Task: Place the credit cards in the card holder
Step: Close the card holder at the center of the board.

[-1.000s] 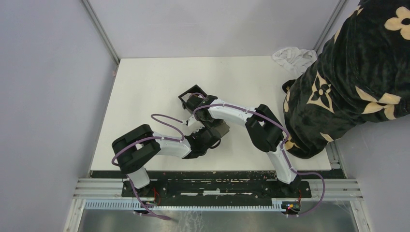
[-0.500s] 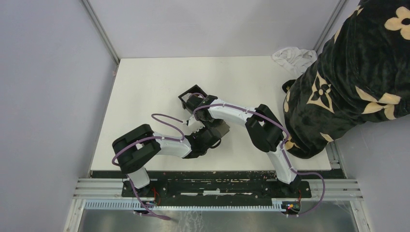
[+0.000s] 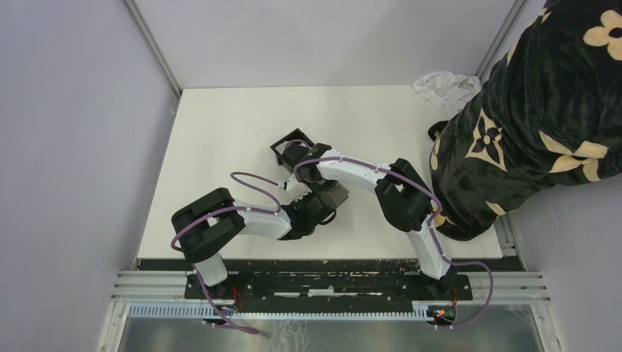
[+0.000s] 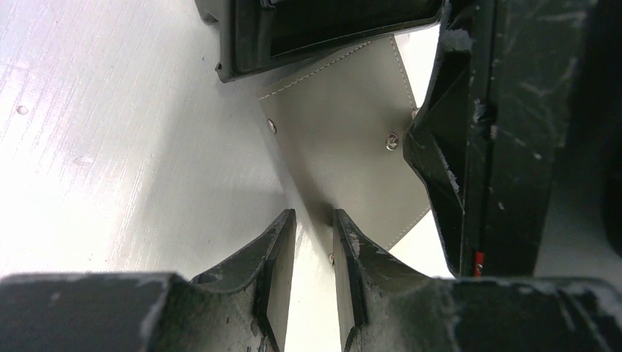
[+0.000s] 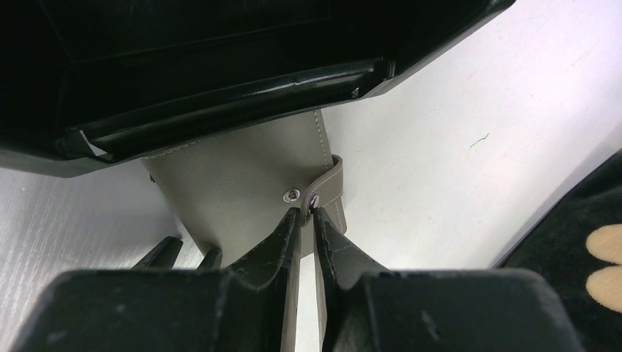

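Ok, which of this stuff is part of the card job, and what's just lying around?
Job: grey snap wallet, black open-top box, left gripper, right gripper. No loose cards visible.
Lying about: crumpled white cloth, black flower-print fabric.

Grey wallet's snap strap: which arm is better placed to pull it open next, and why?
Right. The right gripper has its fingertips either side of the strap on the grey wallet, beside the black box. The left gripper sits at the wallet's opposite corner, apparently pinching it steady.
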`<state>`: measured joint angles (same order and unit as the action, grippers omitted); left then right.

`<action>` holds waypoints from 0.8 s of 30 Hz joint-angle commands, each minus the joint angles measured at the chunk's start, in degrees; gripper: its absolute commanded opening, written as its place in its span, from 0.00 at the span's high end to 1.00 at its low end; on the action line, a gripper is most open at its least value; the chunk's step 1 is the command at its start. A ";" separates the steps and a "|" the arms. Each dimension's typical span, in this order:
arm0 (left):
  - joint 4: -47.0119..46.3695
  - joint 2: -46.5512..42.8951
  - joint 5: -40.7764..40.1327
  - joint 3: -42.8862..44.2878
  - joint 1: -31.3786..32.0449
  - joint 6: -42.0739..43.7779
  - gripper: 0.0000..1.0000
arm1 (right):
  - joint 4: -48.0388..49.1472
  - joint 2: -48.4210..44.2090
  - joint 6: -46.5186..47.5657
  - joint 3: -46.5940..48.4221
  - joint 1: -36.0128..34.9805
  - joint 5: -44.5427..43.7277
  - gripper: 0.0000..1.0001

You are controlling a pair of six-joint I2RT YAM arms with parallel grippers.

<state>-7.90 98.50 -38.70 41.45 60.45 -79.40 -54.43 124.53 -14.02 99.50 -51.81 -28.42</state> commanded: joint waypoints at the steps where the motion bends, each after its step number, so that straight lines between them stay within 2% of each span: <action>1: 9.09 3.45 3.55 -1.79 -0.23 3.49 0.66 | 1.17 -3.15 0.31 0.14 -0.61 0.38 0.84; 24: 9.26 3.72 3.80 -1.81 -0.53 2.96 0.65 | 1.68 -0.87 -0.13 -0.88 -0.74 2.43 0.86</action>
<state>-7.88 98.59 -38.70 41.52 60.23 -79.42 -54.02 124.29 -13.78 98.96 -51.86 -27.20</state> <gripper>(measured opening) 0.344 0.150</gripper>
